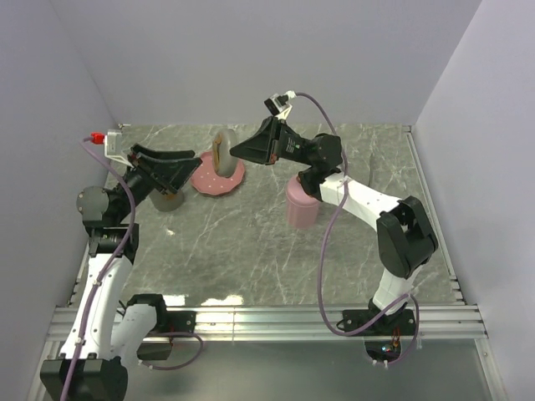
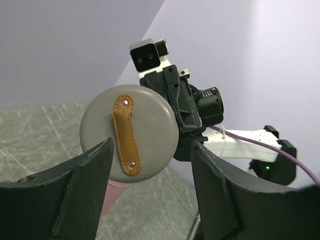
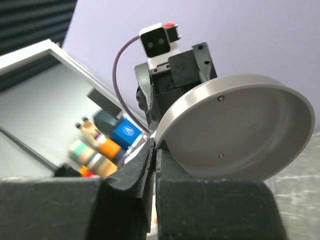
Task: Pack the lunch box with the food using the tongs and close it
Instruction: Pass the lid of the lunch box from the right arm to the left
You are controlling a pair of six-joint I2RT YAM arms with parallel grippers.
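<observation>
The lunch box's round grey lid (image 1: 222,152), with a tan leather strap (image 2: 126,134) across its top, stands on edge in the air above the pink dotted plate (image 1: 219,180). My right gripper (image 1: 237,150) is shut on its rim; in the right wrist view the jaws (image 3: 156,147) pinch the edge and the lid's hollow underside (image 3: 240,135) faces the camera. My left gripper (image 1: 194,167) is open, its fingertips (image 2: 100,155) just short of the lid on either side. The pink lunch box (image 1: 301,205) stands upright under the right arm. Food and tongs are not clearly visible.
A grey round object (image 1: 167,199) lies on the marble table below the left gripper. Walls close the table at the back and on both sides. A metal rail (image 1: 276,322) runs along the near edge by the arm bases.
</observation>
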